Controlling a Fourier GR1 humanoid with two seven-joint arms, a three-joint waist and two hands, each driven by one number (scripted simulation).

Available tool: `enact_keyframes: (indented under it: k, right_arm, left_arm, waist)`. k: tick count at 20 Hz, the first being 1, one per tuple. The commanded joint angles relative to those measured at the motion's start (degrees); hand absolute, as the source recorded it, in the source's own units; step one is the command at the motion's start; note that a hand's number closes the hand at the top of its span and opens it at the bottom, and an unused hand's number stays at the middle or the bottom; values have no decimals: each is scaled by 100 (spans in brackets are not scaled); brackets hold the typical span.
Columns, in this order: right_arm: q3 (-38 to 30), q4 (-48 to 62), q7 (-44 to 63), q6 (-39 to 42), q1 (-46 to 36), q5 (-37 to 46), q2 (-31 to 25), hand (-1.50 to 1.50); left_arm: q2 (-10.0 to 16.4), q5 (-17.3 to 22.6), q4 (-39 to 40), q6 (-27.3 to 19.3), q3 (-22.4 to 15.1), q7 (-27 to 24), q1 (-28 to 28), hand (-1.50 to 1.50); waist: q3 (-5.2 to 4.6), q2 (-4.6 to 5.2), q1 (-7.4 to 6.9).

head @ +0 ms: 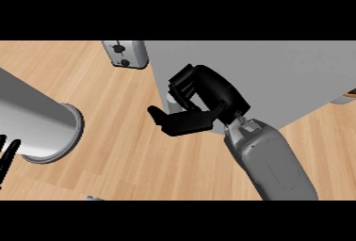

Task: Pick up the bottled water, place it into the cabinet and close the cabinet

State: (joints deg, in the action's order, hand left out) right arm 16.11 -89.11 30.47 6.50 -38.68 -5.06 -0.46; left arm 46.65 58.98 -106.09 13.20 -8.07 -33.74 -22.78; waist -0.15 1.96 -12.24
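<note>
The right hand (201,101) is curled round the bottle (171,98), mostly hidden, right at the cabinet's (278,70) edge. The left hand (7,148) rests open at the left. Picking up looks done; putting it inside and closing are left.

My right hand (205,101) shows black, forearm (271,164) grey; cabinet (278,70) plain light grey, counter (139,160) tan, streaky wood grain.

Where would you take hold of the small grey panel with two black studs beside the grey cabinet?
Likely the grey panel's rounded lower end, from the left: it juts free over the wooden counter, while the grey cabinet flanks its right.
</note>
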Motion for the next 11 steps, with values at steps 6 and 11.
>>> enact_keyframes:
  k: [6,11]
  right_arm:
    - [-656,1309,-258,-1471,-1157,-366,46,-150]
    - [-439,1713,-323,-1778,-1513,-574,46,-150]
  left_arm:
    - [3,90,139,239,106,-45,-97,-150]
    - [1,81,145,157,174,-38,-135,-150]
  waist:
    - [-7,48,34]
    - [1,38,152]
